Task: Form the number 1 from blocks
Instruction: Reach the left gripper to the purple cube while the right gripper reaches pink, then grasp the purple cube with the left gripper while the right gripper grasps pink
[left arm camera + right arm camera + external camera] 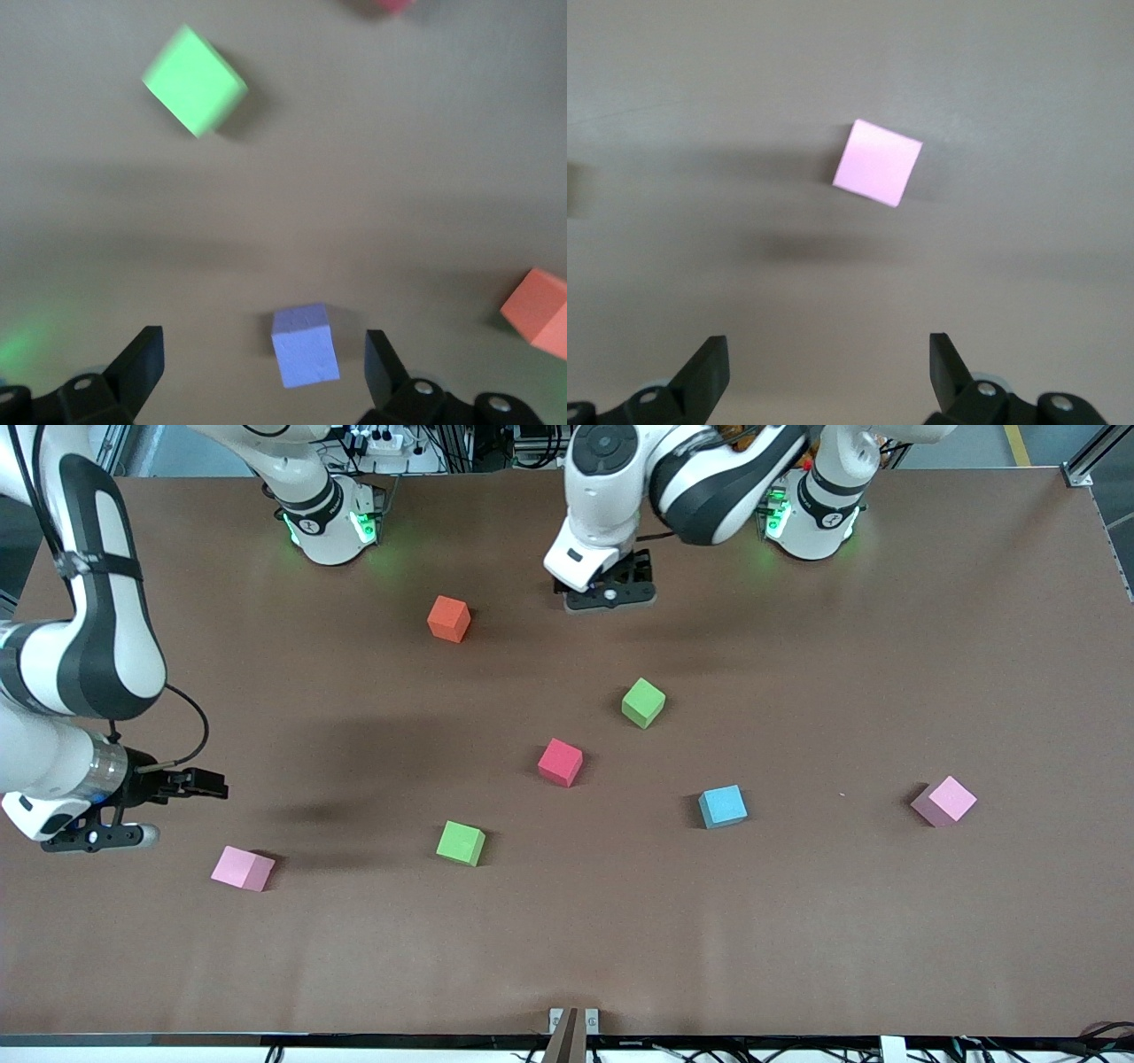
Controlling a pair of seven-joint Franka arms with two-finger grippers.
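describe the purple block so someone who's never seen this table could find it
Start at the left arm's base, then find the left gripper hanging open over the brown table. Directly beneath it sits the small purple foam cube, hidden from the front camera. Its nearest neighbours are an orange cube and a green cube; it is the only purple one.

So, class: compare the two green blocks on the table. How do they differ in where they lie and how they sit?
The green block by the red block lies farther from the front camera, toward the left arm's end; the other green block lies nearer, toward the right arm's end.
The farther one sits beside the red block and turned corner-on to the front camera; the nearer one sits only slightly turned.
Both are same-sized green cubes, flat on the table, untouched.
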